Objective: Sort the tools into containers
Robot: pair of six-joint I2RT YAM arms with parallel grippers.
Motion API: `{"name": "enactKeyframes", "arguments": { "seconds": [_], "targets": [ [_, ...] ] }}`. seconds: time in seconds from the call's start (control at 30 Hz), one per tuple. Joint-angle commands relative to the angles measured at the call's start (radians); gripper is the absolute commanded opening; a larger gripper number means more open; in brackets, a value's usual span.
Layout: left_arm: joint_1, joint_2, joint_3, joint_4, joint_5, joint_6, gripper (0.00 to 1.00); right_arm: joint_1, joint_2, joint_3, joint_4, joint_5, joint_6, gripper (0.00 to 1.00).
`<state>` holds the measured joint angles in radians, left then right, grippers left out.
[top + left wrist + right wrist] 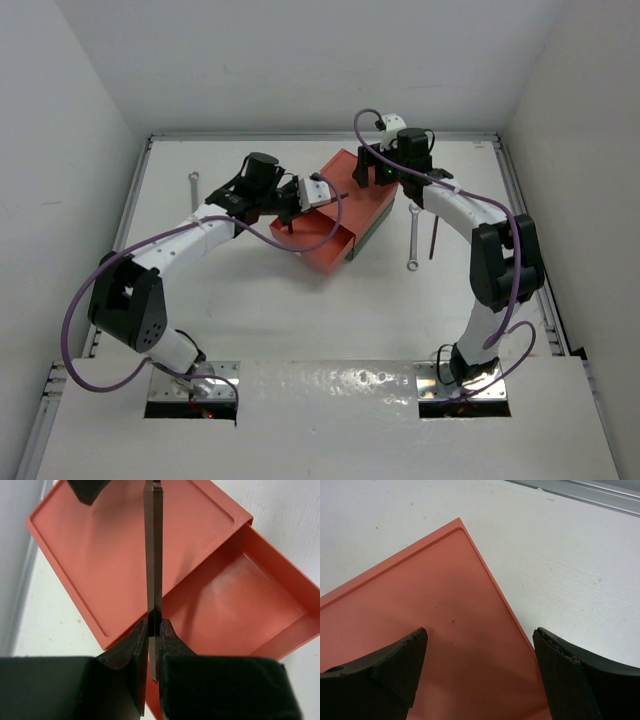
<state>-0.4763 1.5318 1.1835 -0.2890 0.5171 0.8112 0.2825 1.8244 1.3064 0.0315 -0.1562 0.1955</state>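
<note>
Black rod pinched btwn L fingers, above orange drawer

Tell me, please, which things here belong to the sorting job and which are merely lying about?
Job:
orange-red box
dark green box beneath it
held black rod in left gripper
far wrench
near wrench
loose black rod

Lying about:
metal rail

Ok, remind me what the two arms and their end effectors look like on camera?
Both arms match: the left arm and right arm have white links with bulky black joint housings, and a purple cable loops loosely along each. The left end effector and right end effector each carry two matte black, wedge-shaped fingers. No markings are visible.
</note>
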Motion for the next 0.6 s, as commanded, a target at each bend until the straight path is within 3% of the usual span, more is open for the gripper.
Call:
{"name": "enactKeyframes", "arguments": {
  "seconds": [0.0, 0.3, 0.57],
  "targets": [
    [-0.016, -0.019, 0.008, 0.077, 0.034, 0.140, 0.00, -0.002, -0.034, -0.013, 0.033, -0.008, 0.024, 0.85],
    [-0.016, -0.015, -0.005, -0.059, 0.073, 0.376, 0.00, -0.002, -0.036, -0.021, 0.027, -0.005, 0.005, 0.85],
    [-0.019, -0.013, -0.027, -0.090, 0.075, 0.440, 0.00, -0.002, -0.031, -0.013, 0.024, 0.001, -0.002, 0.86]
  ]
}}
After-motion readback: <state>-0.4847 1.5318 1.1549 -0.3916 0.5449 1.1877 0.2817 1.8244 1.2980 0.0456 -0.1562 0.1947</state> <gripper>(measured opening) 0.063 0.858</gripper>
